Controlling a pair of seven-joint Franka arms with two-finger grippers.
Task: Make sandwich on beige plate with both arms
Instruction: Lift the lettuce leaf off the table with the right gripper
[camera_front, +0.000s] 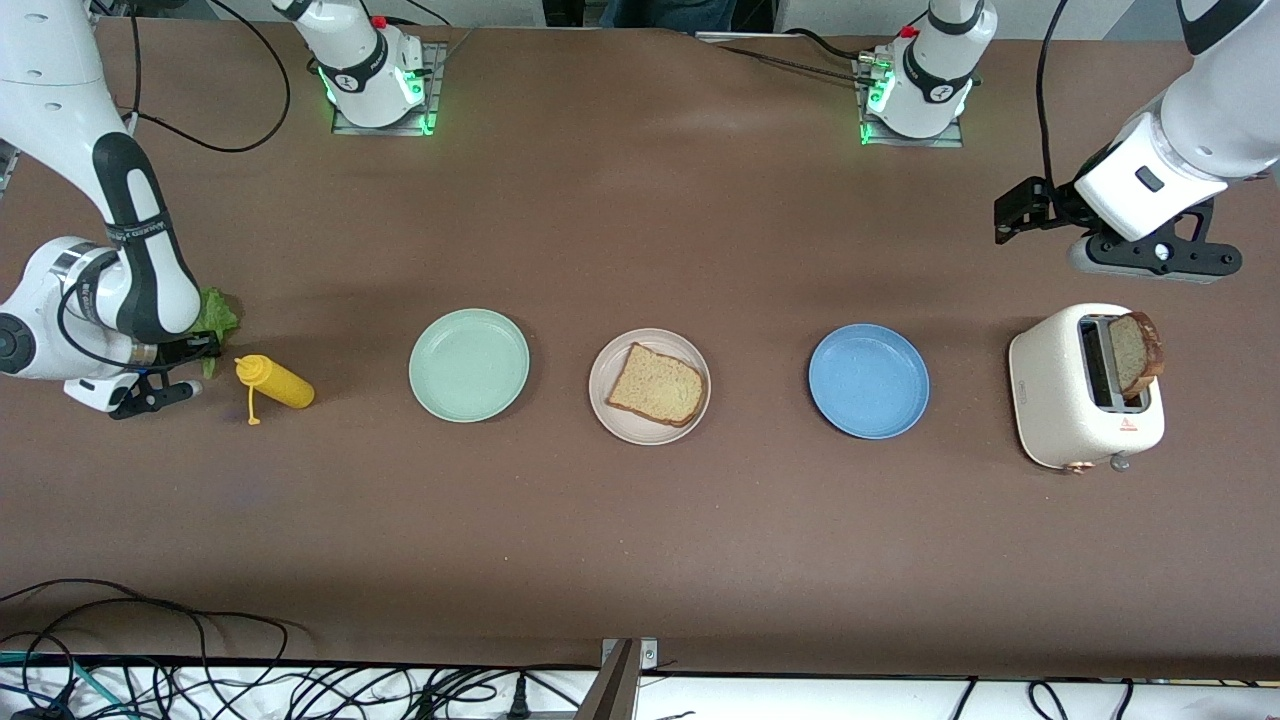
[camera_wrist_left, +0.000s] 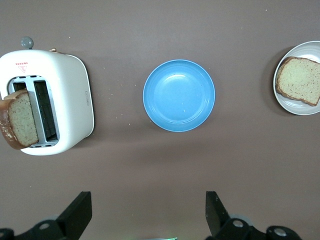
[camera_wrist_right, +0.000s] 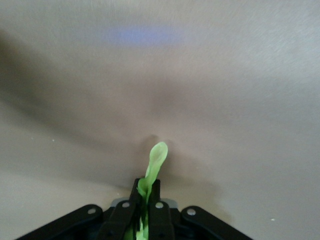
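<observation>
Front view shows three plates in a row across the middle of the table (camera_front: 640, 560): a mint-green plate (camera_front: 469, 364) toward the right arm's end, the beige plate (camera_front: 649, 386) in the centre, and a blue plate (camera_front: 868, 380) toward the left arm's end. One bread slice (camera_front: 656, 384) lies flat on the beige plate, its long axis running slantwise across the plate. A second bread slice (camera_front: 1135, 355) stands on edge in a slot of the white toaster (camera_front: 1085, 386). One yellow squeeze bottle (camera_front: 273, 382) lies on its side near the right tool (camera_front: 170, 365). That tool is pinched tight on one green lettuce leaf (camera_wrist_right: 154, 167), down near the table and well apart from the beige plate. The left tool (camera_wrist_left: 147, 210), fingers spread wide and holding nothing, hovers over bare table near the toaster, also well apart from the beige plate.
</observation>
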